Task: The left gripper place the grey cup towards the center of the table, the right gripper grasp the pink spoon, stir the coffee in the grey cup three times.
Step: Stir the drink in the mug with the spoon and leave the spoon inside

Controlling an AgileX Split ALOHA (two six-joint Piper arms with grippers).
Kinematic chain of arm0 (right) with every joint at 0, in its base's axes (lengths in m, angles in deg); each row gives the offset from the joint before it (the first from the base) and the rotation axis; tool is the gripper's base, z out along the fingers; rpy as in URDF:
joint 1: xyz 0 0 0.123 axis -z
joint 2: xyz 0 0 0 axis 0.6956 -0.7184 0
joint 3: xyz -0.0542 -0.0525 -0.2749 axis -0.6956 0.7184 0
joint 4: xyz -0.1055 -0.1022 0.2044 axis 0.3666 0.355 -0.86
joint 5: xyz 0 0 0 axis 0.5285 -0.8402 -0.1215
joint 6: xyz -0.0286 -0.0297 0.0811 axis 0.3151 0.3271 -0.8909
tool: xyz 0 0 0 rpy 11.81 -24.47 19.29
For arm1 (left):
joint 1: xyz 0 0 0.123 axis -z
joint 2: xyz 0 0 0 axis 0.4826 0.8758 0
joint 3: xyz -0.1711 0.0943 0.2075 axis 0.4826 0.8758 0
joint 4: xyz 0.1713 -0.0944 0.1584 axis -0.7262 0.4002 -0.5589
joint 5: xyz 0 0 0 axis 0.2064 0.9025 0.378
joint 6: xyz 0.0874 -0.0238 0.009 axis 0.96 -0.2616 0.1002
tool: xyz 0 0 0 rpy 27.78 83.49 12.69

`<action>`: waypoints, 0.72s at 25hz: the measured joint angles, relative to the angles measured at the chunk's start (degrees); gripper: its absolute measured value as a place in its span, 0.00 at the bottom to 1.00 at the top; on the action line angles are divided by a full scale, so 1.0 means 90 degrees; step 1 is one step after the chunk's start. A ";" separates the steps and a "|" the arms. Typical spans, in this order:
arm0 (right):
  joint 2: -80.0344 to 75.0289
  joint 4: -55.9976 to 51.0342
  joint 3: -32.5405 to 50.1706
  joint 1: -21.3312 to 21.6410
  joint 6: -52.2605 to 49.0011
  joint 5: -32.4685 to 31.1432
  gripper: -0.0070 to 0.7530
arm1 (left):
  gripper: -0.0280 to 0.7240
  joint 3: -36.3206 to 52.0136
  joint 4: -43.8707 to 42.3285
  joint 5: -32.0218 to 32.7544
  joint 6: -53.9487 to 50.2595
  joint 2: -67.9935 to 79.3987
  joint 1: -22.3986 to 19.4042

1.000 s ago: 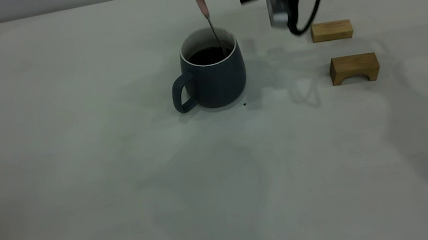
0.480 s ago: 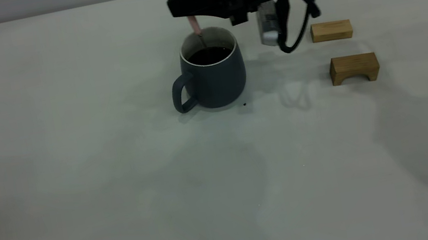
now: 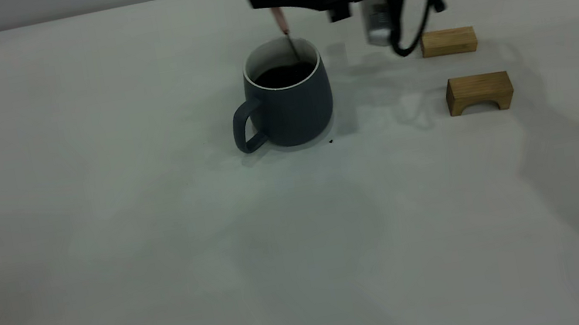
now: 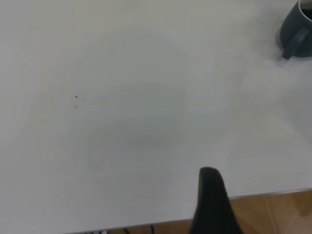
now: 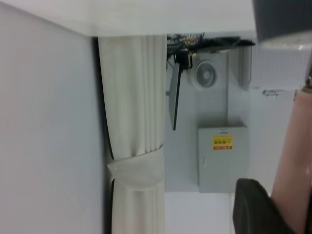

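Slate-grey and matte, the grey cup (image 3: pixel 288 104) stands upright near the middle of the pale tabletop (image 3: pixel 131 244), its loop handle turned toward the exterior view's left and its white inner wall showing above the coffee (image 3: pixel 284 74), a dark, nearly black round surface. The right gripper (image 3: pixel 276 3) hangs just above the cup's far rim, reaching in from the exterior view's right, and is clamped on the pale pink handle of the pink spoon (image 3: pixel 283 29); the spoon slants down from the fingers, its thin metal neck entering the cup on the far right side of the liquid, the bowl hidden below the surface. In the right wrist view the pink handle fills the edge of the picture beside one black finger (image 5: pixel 253 209). A silver-grey module (image 3: pixel 376 16) and a looping black cable (image 3: pixel 415 15) hang under the arm. Two tan wooden blocks sit well apart from the cup: a plain one (image 3: pixel 448 41) farther back and an arched one (image 3: pixel 479 92) nearer the camera. A tiny dark speck (image 3: pixel 330 141) lies beside the cup's base. The left gripper (image 4: pixel 212 200) hovers over bare tabletop near its edge, far from the cup; only one dark finger shows, so I cannot tell how far apart its fingers are.
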 joint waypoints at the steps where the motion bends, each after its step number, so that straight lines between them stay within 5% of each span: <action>1: 0.0006 0.0118 0.0000 0.0040 0.0000 -0.0047 0.19 | 0.79 0.0000 0.0000 0.0000 0.0000 0.0000 0.0000; 18: 0.0197 0.1074 -0.0047 -0.0384 -0.0465 -0.0072 0.19 | 0.79 0.0000 0.0000 0.0000 0.0000 0.0000 0.0000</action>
